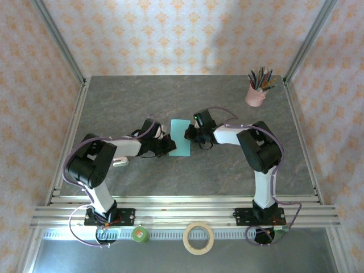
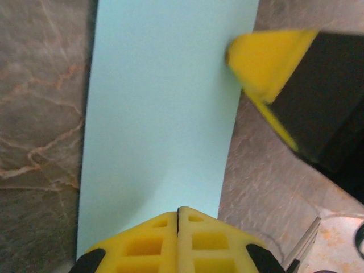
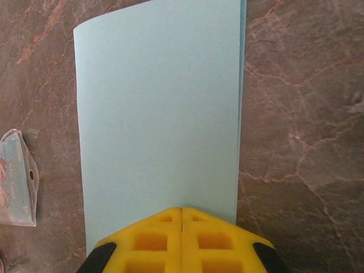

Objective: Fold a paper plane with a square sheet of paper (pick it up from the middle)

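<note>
Paper (image 1: 181,137) lies flat at mid-bench, a turquoise oblong folded double. In the right wrist view a sliver of the lower layer peeks out along one long edge, and a far corner looks slightly curled. It sits between the two hands, which face each other across it.

The left hand (image 2: 178,219) has its yellow fingers pressed together with no gap, tips at the paper's near edge. Whether that edge is pinched or merely touched cannot be told. The right hand (image 3: 181,219) is closed the same way at the opposite edge, and in the left wrist view its yellow tip meets the paper's side. Both forearms stretch low over the grey marbled bench (image 1: 227,96), one on each side of the sheet.

A small card (image 3: 17,176) in a clear sleeve lies on the bench beside the left arm, apart from the paper. Its print is too blurred to read. A pink cup (image 1: 255,95) of pencils (image 1: 261,77) stands at the far right corner, well away. On the near rail (image 1: 170,213), ahead of the arm bases, rest a tape roll (image 1: 198,238) and a small green thing (image 1: 140,234). Orange-patterned walls close in the bench on three sides.
</note>
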`<action>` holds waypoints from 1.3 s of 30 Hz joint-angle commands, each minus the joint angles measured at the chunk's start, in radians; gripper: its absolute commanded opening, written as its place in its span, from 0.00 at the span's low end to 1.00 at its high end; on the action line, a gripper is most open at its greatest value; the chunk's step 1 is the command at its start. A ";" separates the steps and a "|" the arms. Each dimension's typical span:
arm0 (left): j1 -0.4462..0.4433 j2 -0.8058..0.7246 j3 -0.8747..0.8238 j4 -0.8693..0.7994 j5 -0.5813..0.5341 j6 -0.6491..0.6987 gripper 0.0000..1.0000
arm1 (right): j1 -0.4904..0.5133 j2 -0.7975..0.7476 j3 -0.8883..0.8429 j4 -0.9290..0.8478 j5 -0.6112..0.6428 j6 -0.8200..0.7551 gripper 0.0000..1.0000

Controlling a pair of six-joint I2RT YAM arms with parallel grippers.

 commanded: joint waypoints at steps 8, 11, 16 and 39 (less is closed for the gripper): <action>-0.002 -0.023 -0.150 -0.038 -0.106 0.011 0.00 | 0.016 0.105 -0.006 -0.247 0.099 -0.061 0.00; 0.019 -0.067 -0.201 -0.051 -0.111 0.009 0.00 | 0.014 0.105 0.002 -0.255 0.097 -0.094 0.00; 0.038 -0.176 -0.190 -0.076 -0.084 0.002 0.01 | 0.015 0.094 0.003 -0.243 0.013 -0.200 0.00; 0.075 0.060 0.177 -0.073 -0.216 0.081 0.15 | 0.011 -0.346 -0.301 0.106 0.005 0.313 0.30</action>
